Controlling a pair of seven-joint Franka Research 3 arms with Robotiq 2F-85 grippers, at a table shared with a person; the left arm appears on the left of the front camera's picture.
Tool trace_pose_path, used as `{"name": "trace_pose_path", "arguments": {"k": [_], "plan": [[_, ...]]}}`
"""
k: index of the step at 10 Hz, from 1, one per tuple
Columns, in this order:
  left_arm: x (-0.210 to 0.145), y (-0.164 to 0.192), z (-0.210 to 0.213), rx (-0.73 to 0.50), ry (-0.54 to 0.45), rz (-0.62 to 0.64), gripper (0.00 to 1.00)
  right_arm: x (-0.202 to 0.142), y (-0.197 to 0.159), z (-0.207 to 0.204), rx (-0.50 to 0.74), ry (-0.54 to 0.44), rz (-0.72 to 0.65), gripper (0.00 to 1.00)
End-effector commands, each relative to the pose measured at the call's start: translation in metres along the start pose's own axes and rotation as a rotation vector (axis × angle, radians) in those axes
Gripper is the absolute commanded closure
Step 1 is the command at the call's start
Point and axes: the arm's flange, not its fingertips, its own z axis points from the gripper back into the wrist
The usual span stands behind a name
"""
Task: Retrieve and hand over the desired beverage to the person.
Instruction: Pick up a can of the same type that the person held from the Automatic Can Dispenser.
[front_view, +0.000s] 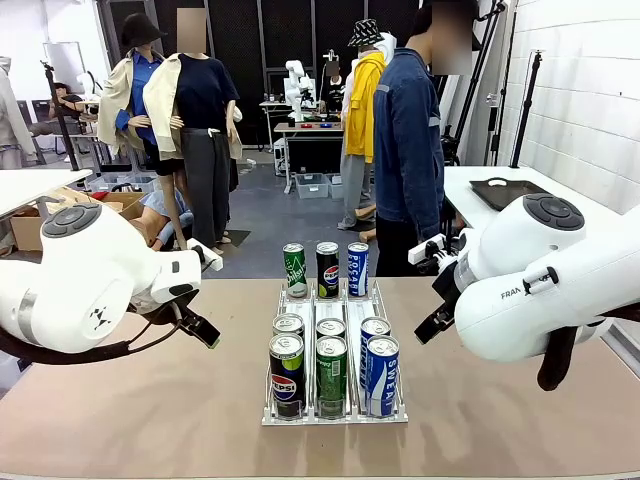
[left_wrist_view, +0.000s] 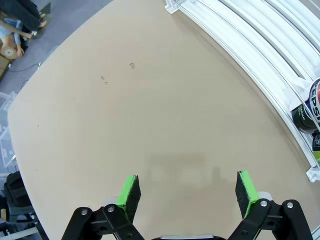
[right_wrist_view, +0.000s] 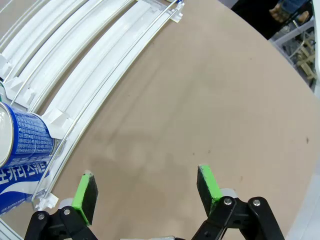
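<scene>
Wait with the left gripper (left_wrist_view: 188, 186) and right gripper (right_wrist_view: 146, 186) both wide open and empty, one on each side of the white rack (front_view: 335, 419) of cans (front_view: 331, 375) in the middle of the table (front_view: 150, 420), then take one, probably hard, slippery and heavy, round its middle.

Tan desk (front_view: 150, 420), white three-lane rack (front_view: 347, 305) at its middle. Black tray (front_view: 510, 191) on white side table (front_view: 468, 203), right. Cardboard box (front_view: 24, 230) far left.

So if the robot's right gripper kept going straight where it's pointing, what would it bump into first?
Probably the bare table, just beside the white can rack. The right gripper is open and empty.
</scene>
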Motion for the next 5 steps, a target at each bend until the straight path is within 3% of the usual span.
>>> {"name": "trace_pose_path", "arguments": {"k": [1,5], "plan": [[0.000,0.001,0.000,0.001,-0.001,0.003,0.00,0.000,0.000,0.000,0.001,0.000,0.001,0.00],[0.013,0.007,0.012,-0.060,0.001,0.049,0.00,0.013,-0.006,0.015,-0.002,-0.011,-0.015,0.00]]}}
